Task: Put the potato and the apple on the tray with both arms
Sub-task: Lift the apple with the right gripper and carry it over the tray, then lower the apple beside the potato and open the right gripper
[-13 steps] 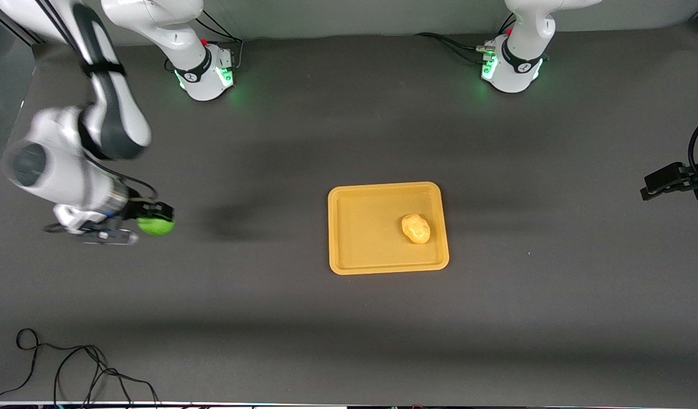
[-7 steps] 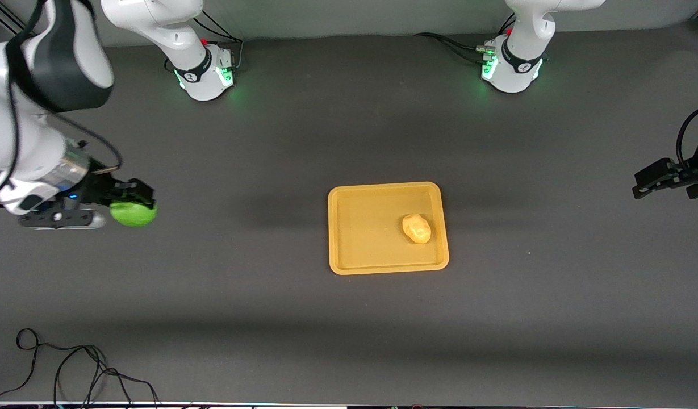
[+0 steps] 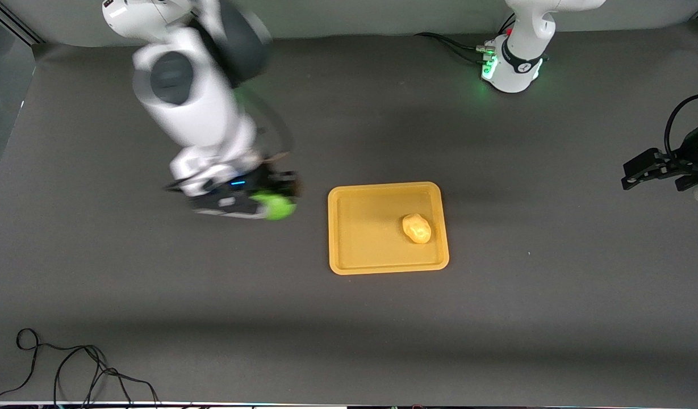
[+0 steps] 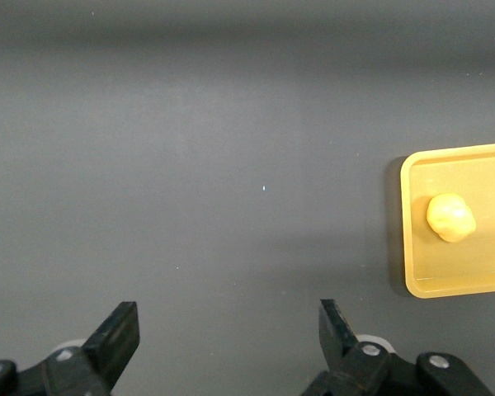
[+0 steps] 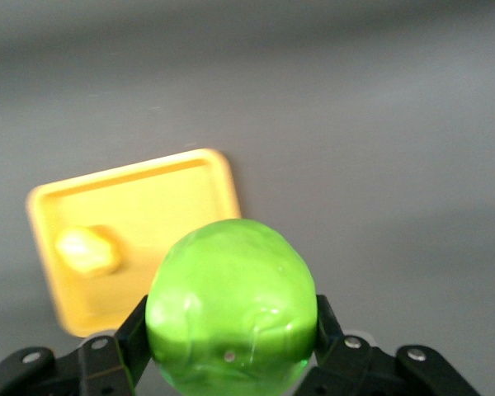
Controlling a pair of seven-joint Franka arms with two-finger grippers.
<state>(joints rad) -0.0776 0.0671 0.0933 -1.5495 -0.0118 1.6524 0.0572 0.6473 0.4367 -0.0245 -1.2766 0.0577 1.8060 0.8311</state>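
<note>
Front view: right gripper [image 3: 274,200] motion-blurred, fingers hard to make out, clamped on the apple [image 3: 278,207] in the air over bare table [image 3: 212,318], beside the tray [image 3: 349,264] on the side toward the right arm's end. Left gripper [image 3: 647,170] partly cut off at the table edge at the left arm's end, spread wide, holding nothing. One potato [image 3: 416,228] in the one tray, mid-table. One apple. Right wrist view: apple [image 5: 231,318] between the fingers.

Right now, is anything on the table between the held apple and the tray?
No. In the front view only bare dark tabletop separates the apple, held in the right gripper, from the tray.
</note>
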